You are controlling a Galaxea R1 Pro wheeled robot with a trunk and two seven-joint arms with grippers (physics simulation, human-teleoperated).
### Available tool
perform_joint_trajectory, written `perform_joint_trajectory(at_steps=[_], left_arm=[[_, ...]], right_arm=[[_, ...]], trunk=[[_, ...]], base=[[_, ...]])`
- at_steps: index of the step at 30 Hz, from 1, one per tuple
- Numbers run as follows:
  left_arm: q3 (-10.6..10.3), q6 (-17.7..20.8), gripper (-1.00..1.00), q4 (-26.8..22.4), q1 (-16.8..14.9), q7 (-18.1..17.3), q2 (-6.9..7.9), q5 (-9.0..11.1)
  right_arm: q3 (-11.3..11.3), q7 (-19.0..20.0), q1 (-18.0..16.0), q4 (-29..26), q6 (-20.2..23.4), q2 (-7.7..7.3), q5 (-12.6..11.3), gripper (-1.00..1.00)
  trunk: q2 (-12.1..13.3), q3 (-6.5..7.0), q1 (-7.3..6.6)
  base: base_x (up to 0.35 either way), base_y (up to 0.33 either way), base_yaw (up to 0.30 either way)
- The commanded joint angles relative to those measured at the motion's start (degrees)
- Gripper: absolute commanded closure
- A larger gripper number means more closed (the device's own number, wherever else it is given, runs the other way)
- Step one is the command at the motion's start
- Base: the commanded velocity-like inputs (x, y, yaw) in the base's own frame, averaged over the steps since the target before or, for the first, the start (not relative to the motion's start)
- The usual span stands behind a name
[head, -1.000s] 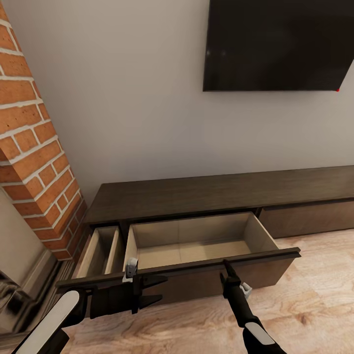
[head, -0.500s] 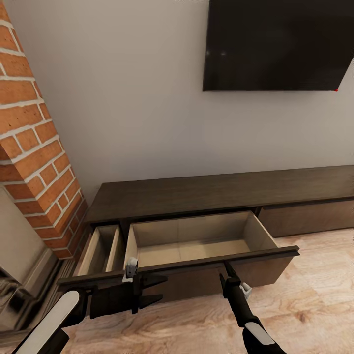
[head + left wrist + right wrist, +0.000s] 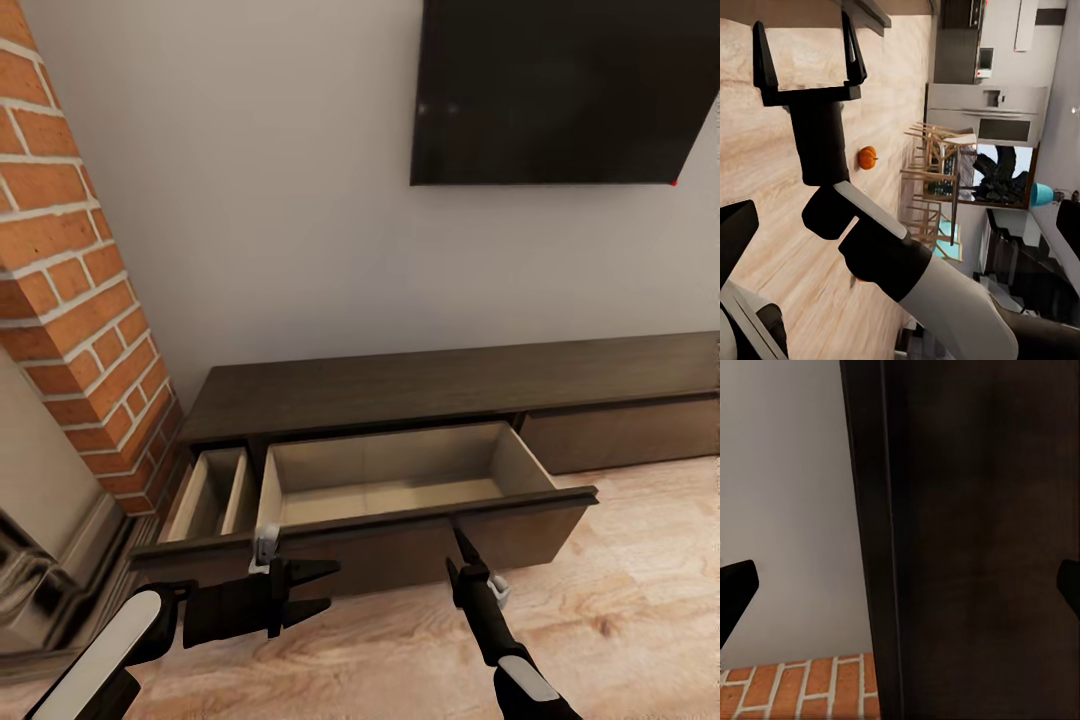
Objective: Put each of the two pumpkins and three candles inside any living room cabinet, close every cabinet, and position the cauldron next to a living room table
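From my head view the cabinet (image 3: 450, 385) runs along the wall at 12 o'clock, its wide drawer (image 3: 400, 480) pulled out and empty. I judge that drawer stiff and fairly heavy, sliding only on its runners, best worked by its top front edge. My right gripper (image 3: 458, 535) sits at that edge, fingers spread. My left gripper (image 3: 322, 582) hangs just below the front at 7 o'clock, spread and empty. 1 pumpkin (image 3: 867, 157), light, rigid and ribbed, lies well apart on the floor (image 3: 780, 247); I'd pinch across its sides.
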Motion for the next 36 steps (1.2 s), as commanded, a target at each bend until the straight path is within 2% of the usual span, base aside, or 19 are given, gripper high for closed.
perform_joint_trajectory(at_steps=[1,15,20,24,30,36], left_arm=[[-0.06,0.06,-1.00,-0.01,-0.05,0.11,0.04,0.21],[-0.03,0.05,-1.00,0.16,-0.04,0.14,0.01,0.21],[0.01,0.04,-1.00,0.16,-0.07,0.19,0.04,0.21],[0.03,0.04,-1.00,0.16,-0.04,0.21,0.04,0.21],[-0.07,0.04,-1.00,0.16,-0.05,0.23,0.12,0.29],[-0.16,0.04,-1.00,0.22,-0.04,0.32,0.05,0.29]], right_arm=[[-0.28,0.12,-0.03,0.03,0.63,0.04,-0.27,-1.00],[-0.13,-0.13,-0.03,-0.05,1.22,-0.05,-0.19,-1.00],[0.04,0.17,0.08,0.73,1.81,0.04,-0.09,-1.00],[0.07,0.49,0.21,5.09,1.88,-0.64,-0.01,-1.00],[0.08,0.79,0.23,16.76,1.92,-2.75,0.28,-1.00],[0.08,0.86,0.61,19.81,1.87,-3.62,0.31,-1.00]], trunk=[[-0.02,-0.05,-0.04],[-0.02,-0.05,-0.04],[0.43,1.02,-0.36],[2.04,1.74,-1.24],[4.44,2.81,-2.55],[6.85,3.89,-3.87]], base=[[-0.215,0.000,0.000],[-0.061,0.000,0.000],[0.000,0.000,0.000],[0.000,0.000,0.000],[0.000,0.000,0.000],[0.000,0.000,0.000]])
